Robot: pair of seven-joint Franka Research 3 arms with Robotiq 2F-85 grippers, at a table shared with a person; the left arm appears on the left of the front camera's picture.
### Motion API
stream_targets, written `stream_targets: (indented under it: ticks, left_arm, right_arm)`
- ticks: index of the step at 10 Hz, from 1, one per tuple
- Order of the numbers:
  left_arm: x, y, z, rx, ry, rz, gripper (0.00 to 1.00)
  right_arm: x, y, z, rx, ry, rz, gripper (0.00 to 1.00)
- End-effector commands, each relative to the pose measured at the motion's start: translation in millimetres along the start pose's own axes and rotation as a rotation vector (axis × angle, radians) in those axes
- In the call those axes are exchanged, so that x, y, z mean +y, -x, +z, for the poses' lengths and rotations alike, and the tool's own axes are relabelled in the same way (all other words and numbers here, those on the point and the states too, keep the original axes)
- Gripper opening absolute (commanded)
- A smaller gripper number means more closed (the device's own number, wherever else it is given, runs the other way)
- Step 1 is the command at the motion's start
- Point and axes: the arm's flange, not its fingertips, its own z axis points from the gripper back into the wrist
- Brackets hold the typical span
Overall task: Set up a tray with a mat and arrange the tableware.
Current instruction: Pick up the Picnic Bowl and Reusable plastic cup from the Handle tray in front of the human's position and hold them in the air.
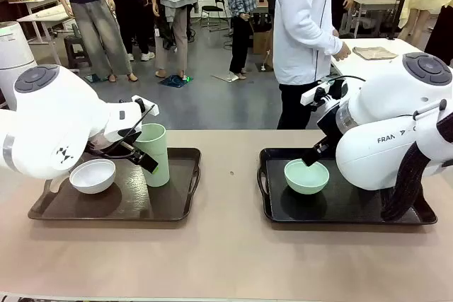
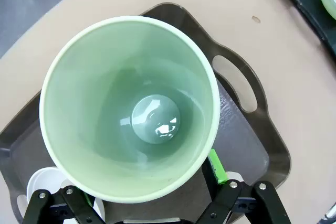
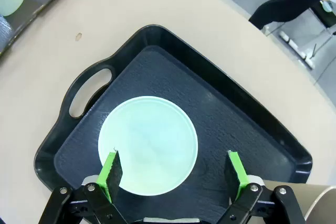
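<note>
On the desk [image 1: 226,259] sit two trays, well apart; the left tray [image 1: 173,196] is dark brown and the right tray [image 1: 347,206] is black. Each one has a dark, rough sheet on its floor; I think that is the mat, so the mat part looks done.

On the left tray stands the tall pale-green cup [image 1: 159,153], upright, with the small white bowl [image 1: 92,175] just beside it; on the right tray sits the small mint-green bowl [image 1: 306,176], near the handle end. So three pieces are on trays already. At the corner of the right wrist view a tan round thing [image 3: 321,203] pokes in by the right tray; it may be the tall brown cup, but I cannot tell for sure, and I cannot tell if it is on the tray or off it.

The left tool [image 2: 149,177] has its fingers wide apart, one on each side of the pale-green cup; it is around the cup but not squeezing it, as far as I can see. The right tool [image 3: 172,161] hangs above the mint-green bowl with its fingers wide apart too; it holds nothing.

My guess is that most of the job is done. What may be left is to give the right tray its cup next to the mint-green bowl, so each tray has one bowl and one cup; then both tools need to lift away.
</note>
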Motion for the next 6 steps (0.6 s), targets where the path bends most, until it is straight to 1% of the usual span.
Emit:
stream_targets:
  ticks: [1, 6]
  left_arm:
    - [-0.2, -0.3, 0.5, -0.002, 0.000, -0.001, 1.00]
    - [-0.2, -0.3, 0.5, -0.002, 0.000, -0.001, 1.00]
  right_arm:
    - [0.1, 0.1, 0.0, 0.000, 0.000, 0.000, 1.00]
    - [0.1, 0.1, 0.0, 0.000, 0.000, 0.000, 1.00]
